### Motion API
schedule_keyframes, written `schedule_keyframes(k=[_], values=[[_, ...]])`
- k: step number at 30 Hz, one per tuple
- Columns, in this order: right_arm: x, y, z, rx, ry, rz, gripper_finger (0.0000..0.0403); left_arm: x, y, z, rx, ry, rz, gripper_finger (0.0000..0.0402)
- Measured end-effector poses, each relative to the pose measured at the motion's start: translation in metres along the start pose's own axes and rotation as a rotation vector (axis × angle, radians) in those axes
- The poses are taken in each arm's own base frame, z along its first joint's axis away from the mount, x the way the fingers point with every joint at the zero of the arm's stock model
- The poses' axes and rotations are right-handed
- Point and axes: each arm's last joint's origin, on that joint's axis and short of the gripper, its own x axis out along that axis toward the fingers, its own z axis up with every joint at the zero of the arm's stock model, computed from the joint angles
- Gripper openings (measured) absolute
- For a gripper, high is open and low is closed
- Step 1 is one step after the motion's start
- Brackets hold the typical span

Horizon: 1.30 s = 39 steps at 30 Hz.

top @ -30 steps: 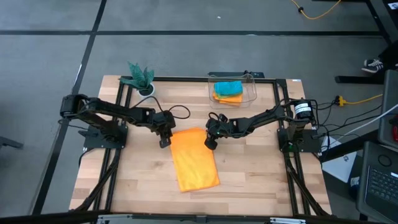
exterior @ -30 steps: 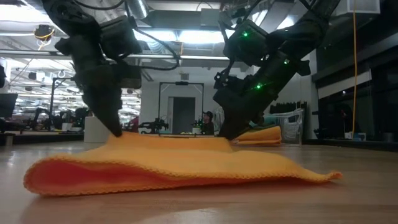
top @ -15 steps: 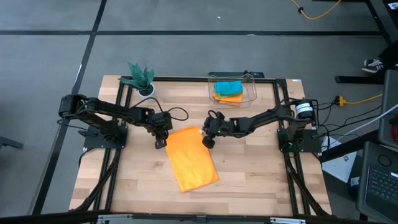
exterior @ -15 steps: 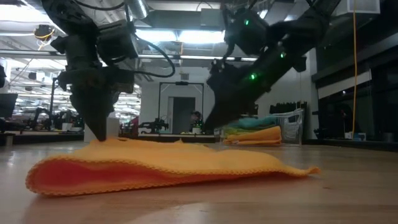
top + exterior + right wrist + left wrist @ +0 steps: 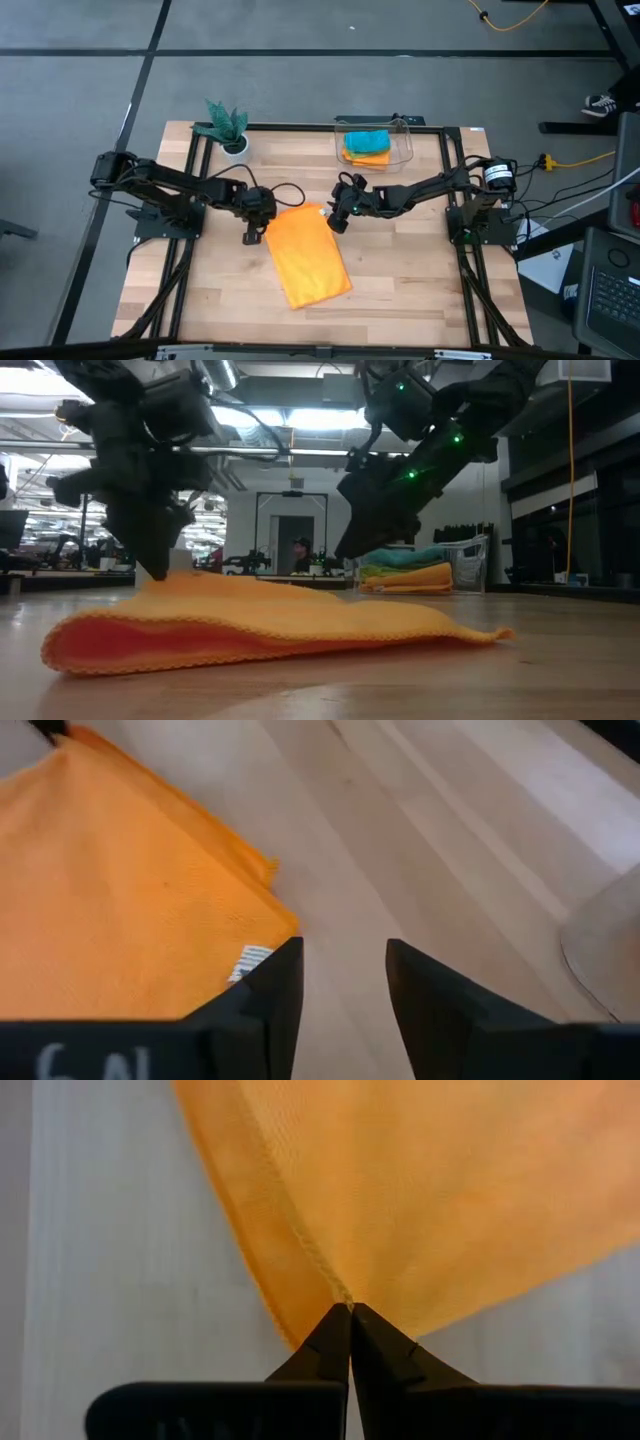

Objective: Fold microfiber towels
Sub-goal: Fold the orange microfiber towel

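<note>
Released since a second ago, the right gripper (image 5: pixel 337 222) stands spread just above the orange towel's (image 5: pixel 308 255) far right corner, while the left gripper (image 5: pixel 251 236) pinches its far left corner.

Left tool (image 5: pixel 350 1312) pinched closed, right tool (image 5: pixel 343 982) apparently parted.

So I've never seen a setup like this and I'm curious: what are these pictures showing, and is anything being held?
Two dark robot arms work at a wooden table. One camera looks straight down, one sits at table-top height, and one rides on each wrist. An orange towel lies folded over on the table. The left gripper is shut, pinching that towel's edge. The right gripper is open beside the towel's corner, holding nothing. At the back, a clear bin holds more towels, and a small plant stands near the far left corner.
</note>
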Motion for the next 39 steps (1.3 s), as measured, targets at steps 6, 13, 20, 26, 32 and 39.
schedule_keyframes(k=[6, 13, 20, 26, 32, 39], values=[[0.000, 0.000, -0.001, 0.005, 0.010, -0.003, 0.0147, -0.009, -0.005, -0.013, 0.002, 0.100, 0.015, 0.0000], [0.000, 0.001, -0.001, 0.007, 0.009, 0.017, 0.0147, -0.004, -0.004, -0.018, 0.035, 0.177, 0.021, 0.0000], [-0.003, 0.010, -0.004, 0.017, 0.032, 0.093, 0.0147, 0.008, -0.003, -0.019, 0.007, 0.228, 0.055, 0.0003], [-0.003, 0.011, -0.004, 0.016, 0.028, 0.096, 0.0147, -0.009, -0.005, -0.007, -0.061, 0.215, 0.071, 0.0031], [-0.007, 0.011, -0.001, 0.018, 0.031, 0.118, 0.0147, -0.039, -0.006, 0.014, -0.097, 0.246, 0.108, 0.0075], [-0.016, 0.017, 0.002, 0.012, 0.061, 0.266, 0.0147, -0.045, -0.019, 0.021, -0.206, 0.225, 0.043, 0.0101]])
